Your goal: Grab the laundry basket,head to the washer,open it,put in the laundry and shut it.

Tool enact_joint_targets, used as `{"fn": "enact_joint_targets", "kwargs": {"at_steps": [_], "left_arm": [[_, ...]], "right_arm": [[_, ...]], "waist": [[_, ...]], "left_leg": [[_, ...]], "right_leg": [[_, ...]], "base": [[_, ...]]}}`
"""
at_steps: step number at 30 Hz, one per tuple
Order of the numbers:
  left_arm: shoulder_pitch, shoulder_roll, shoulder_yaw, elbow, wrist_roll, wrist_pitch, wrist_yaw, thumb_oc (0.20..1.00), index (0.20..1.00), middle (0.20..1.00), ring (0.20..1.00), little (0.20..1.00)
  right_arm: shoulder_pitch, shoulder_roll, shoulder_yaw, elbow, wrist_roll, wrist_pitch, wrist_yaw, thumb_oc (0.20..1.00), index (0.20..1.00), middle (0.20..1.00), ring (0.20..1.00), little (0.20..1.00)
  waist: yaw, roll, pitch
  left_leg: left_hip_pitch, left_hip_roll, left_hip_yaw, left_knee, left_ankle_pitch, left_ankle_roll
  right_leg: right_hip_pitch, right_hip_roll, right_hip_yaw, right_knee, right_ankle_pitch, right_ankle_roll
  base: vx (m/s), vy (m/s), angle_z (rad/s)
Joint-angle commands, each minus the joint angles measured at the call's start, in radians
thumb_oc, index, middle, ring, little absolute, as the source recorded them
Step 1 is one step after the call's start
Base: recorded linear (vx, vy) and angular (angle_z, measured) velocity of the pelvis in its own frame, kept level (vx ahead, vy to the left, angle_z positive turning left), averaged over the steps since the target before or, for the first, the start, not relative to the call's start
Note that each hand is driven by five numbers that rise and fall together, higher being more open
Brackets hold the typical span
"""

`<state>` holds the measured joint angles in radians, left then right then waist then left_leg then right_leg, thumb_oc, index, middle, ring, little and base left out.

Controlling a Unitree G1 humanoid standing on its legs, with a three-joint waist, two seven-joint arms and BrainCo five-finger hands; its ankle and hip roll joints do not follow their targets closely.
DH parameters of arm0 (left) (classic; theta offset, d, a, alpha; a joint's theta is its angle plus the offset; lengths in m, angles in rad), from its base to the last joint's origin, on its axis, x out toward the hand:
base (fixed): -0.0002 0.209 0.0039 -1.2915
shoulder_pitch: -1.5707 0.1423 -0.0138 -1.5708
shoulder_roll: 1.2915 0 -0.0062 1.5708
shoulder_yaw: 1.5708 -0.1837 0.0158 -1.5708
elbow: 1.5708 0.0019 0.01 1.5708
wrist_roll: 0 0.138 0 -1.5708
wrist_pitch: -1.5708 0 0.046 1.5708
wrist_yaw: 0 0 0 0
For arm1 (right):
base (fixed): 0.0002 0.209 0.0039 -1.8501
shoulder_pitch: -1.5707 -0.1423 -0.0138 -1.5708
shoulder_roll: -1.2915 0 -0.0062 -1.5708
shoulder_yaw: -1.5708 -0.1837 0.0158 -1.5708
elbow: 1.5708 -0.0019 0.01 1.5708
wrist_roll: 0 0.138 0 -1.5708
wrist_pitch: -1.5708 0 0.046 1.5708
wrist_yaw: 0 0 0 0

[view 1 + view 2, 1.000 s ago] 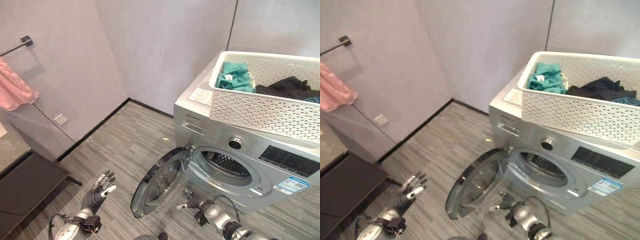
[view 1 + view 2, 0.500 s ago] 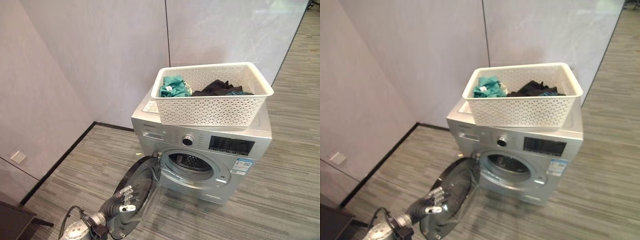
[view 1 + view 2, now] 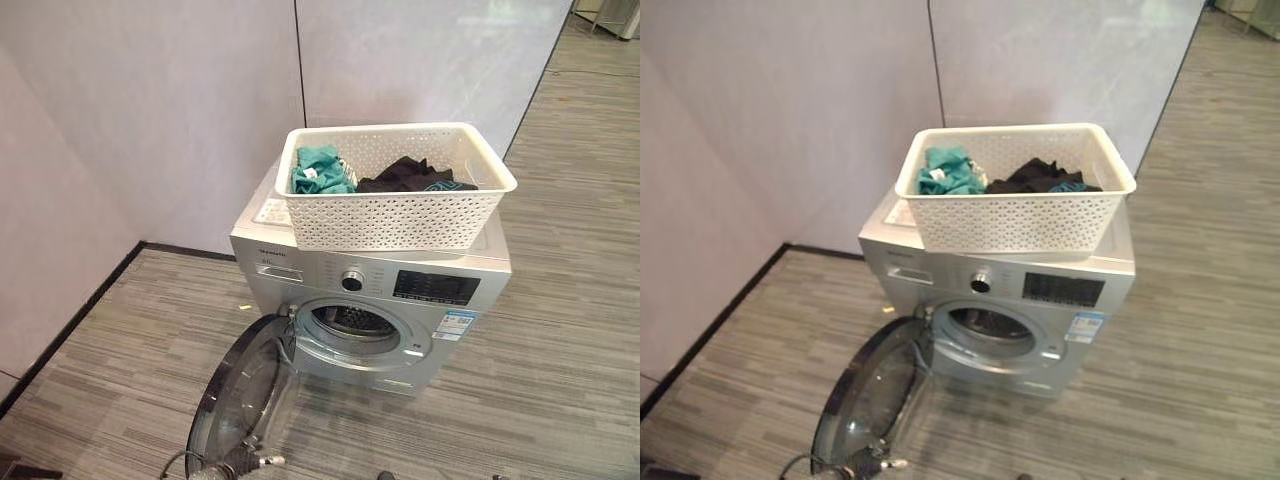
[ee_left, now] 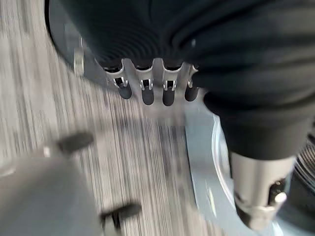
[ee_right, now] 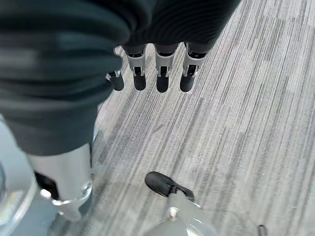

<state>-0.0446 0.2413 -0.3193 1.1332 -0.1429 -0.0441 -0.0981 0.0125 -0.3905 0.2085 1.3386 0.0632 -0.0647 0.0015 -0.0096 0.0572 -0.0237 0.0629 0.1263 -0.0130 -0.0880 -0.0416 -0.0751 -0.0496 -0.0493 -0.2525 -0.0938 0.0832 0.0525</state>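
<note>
The silver washer (image 3: 372, 283) stands against the wall with its round door (image 3: 243, 388) swung wide to the left, so the drum opening (image 3: 350, 320) is exposed. On top of it rests the white perforated laundry basket (image 3: 392, 216), holding a teal garment (image 3: 318, 168) and a black garment (image 3: 405, 175). My left hand (image 3: 250, 462) hangs low by the door's lower rim, open and holding nothing. In the left wrist view its fingers (image 4: 147, 91) hang straight over the floor beside the door glass (image 4: 211, 162). My right hand's fingers (image 5: 157, 73) are relaxed above the floor, holding nothing.
Grey walls meet behind the washer. A black skirting (image 3: 70, 330) runs along the left wall. Striped grey flooring (image 3: 560, 330) stretches to the right of the washer and in front of it. The open door juts into the floor space on the left front.
The camera has swung toward the washer, which now sits in the middle of the picture. My left hand shows lower in the picture, by the door's lower rim.
</note>
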Motion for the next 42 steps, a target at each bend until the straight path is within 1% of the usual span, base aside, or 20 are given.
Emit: {"fn": "enact_joint_targets", "kwargs": {"at_steps": [1, 2, 4, 7, 8, 9, 12, 18, 22, 25, 27, 30, 35, 40, 42], "left_arm": [[-0.102, 0.064, 0.019, 0.047, 0.093, -0.038, 0.077, 1.0, 1.0, 1.0, 1.0, 1.0], [-0.141, 0.083, 0.033, 0.08, 0.112, -0.036, 0.104, 1.0, 1.0, 1.0, 1.0, 1.0], [-0.195, 0.116, 0.057, 0.114, 0.116, -0.038, 0.148, 1.0, 1.0, 1.0, 1.0, 1.0], [-0.233, 0.134, 0.076, 0.131, 0.114, -0.043, 0.176, 1.0, 1.0, 1.0, 1.0, 1.0], [-0.247, 0.149, 0.082, 0.134, 0.142, -0.044, 0.209, 1.0, 1.0, 1.0, 1.0, 1.0], [-0.251, 0.152, 0.077, 0.137, 0.15, -0.043, 0.209, 1.0, 1.0, 1.0, 1.0, 1.0], [-0.256, 0.171, 0.098, 0.157, 0.178, -0.043, 0.249, 1.0, 1.0, 1.0, 1.0, 1.0], [-0.29, 0.216, 0.159, 0.176, 0.17, -0.049, 0.353, 1.0, 1.0, 1.0, 1.0, 1.0], [-0.288, 0.221, 0.176, 0.164, 0.163, -0.057, 0.394, 1.0, 1.0, 1.0, 1.0, 1.0], [-0.288, 0.232, 0.189, 0.15, 0.168, -0.064, 0.442, 1.0, 1.0, 1.0, 1.0, 1.0], [-0.291, 0.239, 0.19, 0.124, 0.198, -0.07, 0.497, 1.0, 1.0, 1.0, 1.0, 1.0], [-0.292, 0.243, 0.199, 0.122, 0.197, -0.069, 0.527, 1.0, 1.0, 1.0, 1.0, 1.0], [-0.288, 0.251, 0.202, 0.112, 0.197, -0.077, 0.538, 1.0, 1.0, 1.0, 1.0, 1.0], [-0.277, 0.236, 0.2, 0.117, 0.206, -0.079, 0.55, 1.0, 1.0, 1.0, 1.0, 1.0], [-0.257, 0.231, 0.216, 0.128, 0.201, -0.081, 0.562, 1.0, 1.0, 1.0, 1.0, 1.0]], "right_arm": [[-0.046, 0.041, 0.027, 0.026, -0.003, -0.008, -0.016, 1.0, 1.0, 1.0, 1.0, 1.0], [-0.062, 0.045, 0.036, 0.016, 0.005, -0.012, -0.018, 1.0, 1.0, 1.0, 1.0, 1.0], [-0.082, 0.052, 0.046, 0.001, 0.017, -0.018, -0.022, 1.0, 1.0, 1.0, 1.0, 1.0], [-0.103, 0.052, 0.06, -0.008, 0.01, -0.022, -0.026, 1.0, 1.0, 1.0, 1.0, 1.0], [-0.11, 0.054, 0.067, -0.015, 0.003, -0.024, -0.029, 1.0, 1.0, 1.0, 1.0, 1.0], [-0.113, 0.055, 0.072, -0.022, 0.001, -0.026, -0.03, 1.0, 1.0, 1.0, 1.0, 1.0], [-0.121, 0.066, 0.094, -0.048, -0.007, -0.034, -0.035, 1.0, 1.0, 1.0, 1.0, 1.0], [-0.134, 0.085, 0.14, -0.132, -0.011, -0.06, -0.059, 1.0, 1.0, 1.0, 1.0, 1.0], [-0.129, 0.084, 0.153, -0.15, -0.018, -0.068, -0.066, 1.0, 1.0, 1.0, 1.0, 1.0], [-0.121, 0.082, 0.163, -0.166, -0.026, -0.076, -0.075, 1.0, 1.0, 1.0, 1.0, 1.0], [-0.11, 0.086, 0.166, -0.173, -0.029, -0.083, -0.084, 1.0, 1.0, 1.0, 1.0, 1.0], [-0.095, 0.091, 0.175, -0.181, -0.029, -0.089, -0.089, 1.0, 1.0, 1.0, 1.0, 1.0], [-0.08, 0.094, 0.178, -0.169, -0.033, -0.092, -0.095, 1.0, 1.0, 1.0, 1.0, 1.0], [-0.072, 0.101, 0.181, -0.157, -0.04, -0.092, -0.095, 1.0, 1.0, 1.0, 1.0, 1.0], [-0.063, 0.103, 0.186, -0.161, -0.048, -0.096, -0.1, 1.0, 1.0, 1.0, 1.0, 1.0]], "waist": [[0.019, -0.1, 0.044], [0.021, -0.12, 0.063], [0.022, -0.141, 0.095], [0.025, -0.145, 0.116], [0.027, -0.146, 0.12], [0.028, -0.147, 0.122], [0.027, -0.15, 0.125], [0.018, -0.161, 0.147], [0.016, -0.161, 0.146], [0.014, -0.161, 0.145], [0.012, -0.163, 0.145], [0.009, -0.165, 0.14], [0.008, -0.162, 0.131], [0.008, -0.155, 0.118], [0.007, -0.149, 0.105]], "left_leg": [[0.001, -0.043, -0.026, 0.001, -0.026, 0.029], [-0.017, -0.046, -0.025, 0.001, -0.02, 0.032], [-0.059, -0.057, -0.022, 0.001, -0.011, 0.037], [-0.091, -0.072, -0.024, 0.001, -0.003, 0.042], [-0.098, -0.078, -0.025, 0.001, -0.002, 0.045], [-0.099, -0.082, -0.025, 0.001, -0.002, 0.047], [-0.1, -0.089, -0.02, 0.001, -0.004, 0.05], [-0.119, -0.097, -0.012, 0.001, 0.002, 0.05], [-0.125, -0.099, -0.006, 0.001, 0.003, 0.05], [-0.125, -0.098, -0.002, 0.001, 0.003, 0.048], [-0.122, -0.096, -0.003, 0.001, 0.003, 0.046], [-0.118, -0.093, -0.002, 0.001, 0.002, 0.042], [-0.108, -0.088, 0.001, 0.001, -0.002, 0.038], [-0.096, -0.084, 0.0, 0.001, -0.007, 0.037], [-0.084, -0.081, 0.002, 0.001, -0.011, 0.034]], "right_leg": [[0.055, -0.035, 0.026, 0.018, -0.101, 0.068], [0.033, -0.039, 0.031, 0.017, -0.085, 0.073], [-0.009, -0.053, 0.043, 0.014, -0.055, 0.086], [-0.038, -0.067, 0.052, 0.009, -0.033, 0.097], [-0.044, -0.07, 0.053, 0.008, -0.027, 0.098], [-0.048, -0.072, 0.057, 0.008, -0.025, 0.099], [-0.051, -0.078, 0.065, 0.007, -0.02, 0.102], [-0.08, -0.086, 0.076, 0.007, -0.002, 0.11], [-0.091, -0.088, 0.083, 0.007, 0.004, 0.111], [-0.094, -0.086, 0.088, 0.007, 0.003, 0.11], [-0.092, -0.084, 0.089, 0.007, 0.0, 0.11], [-0.091, -0.08, 0.09, 0.007, -0.002, 0.109], [-0.082, -0.077, 0.087, 0.007, -0.007, 0.109], [-0.069, -0.077, 0.087, 0.007, -0.014, 0.108], [-0.057, -0.075, 0.089, 0.007, -0.024, 0.107]], "base": [[-0.15, 0.097, -0.1], [-0.18, 0.069, -0.18], [-0.24, 0.09, -0.24], [-0.13, 0.094, -0.04], [-0.05, 0.063, -0.01], [-0.03, 0.061, 0.0], [0.0, 0.048, -0.11], [-0.03, 0.025, -0.06], [0.0, 0.0, 0.0], [0.01, -0.009, -0.08], [0.02, -0.021, -0.12], [0.04, -0.025, -0.02], [0.01, -0.008, -0.01], [0.02, -0.005, -0.01], [0.05, -0.023, -0.02]]}}
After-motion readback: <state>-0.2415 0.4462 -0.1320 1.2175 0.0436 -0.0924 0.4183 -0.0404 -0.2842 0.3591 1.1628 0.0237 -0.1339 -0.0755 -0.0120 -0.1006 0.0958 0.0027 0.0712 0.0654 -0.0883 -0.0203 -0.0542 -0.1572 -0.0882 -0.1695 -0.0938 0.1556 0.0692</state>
